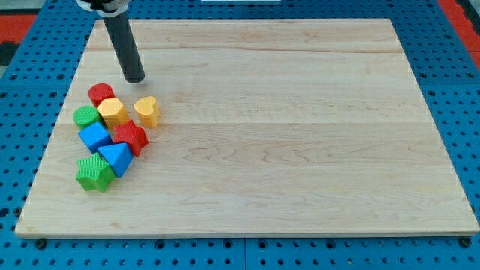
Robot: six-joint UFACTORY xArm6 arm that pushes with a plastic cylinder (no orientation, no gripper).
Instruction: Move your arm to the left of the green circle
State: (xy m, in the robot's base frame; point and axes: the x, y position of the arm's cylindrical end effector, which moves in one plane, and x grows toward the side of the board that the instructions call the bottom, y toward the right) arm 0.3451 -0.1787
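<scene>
The green circle (85, 116) lies near the board's left edge, at the left of a tight cluster of blocks. My tip (135, 78) rests on the board above and to the right of the cluster, just above the red circle (100, 93) and up-right of the green circle. The rod rises from the tip toward the view's top left. Between the tip and the green circle sit the red circle and a yellow hexagon-like block (113, 112).
The cluster also holds a yellow heart (147, 110), a blue cube (94, 136), a red star-like block (130, 138), a blue triangle (117, 158) and a green star-like block (94, 173). The wooden board (300, 150) lies on a blue perforated table.
</scene>
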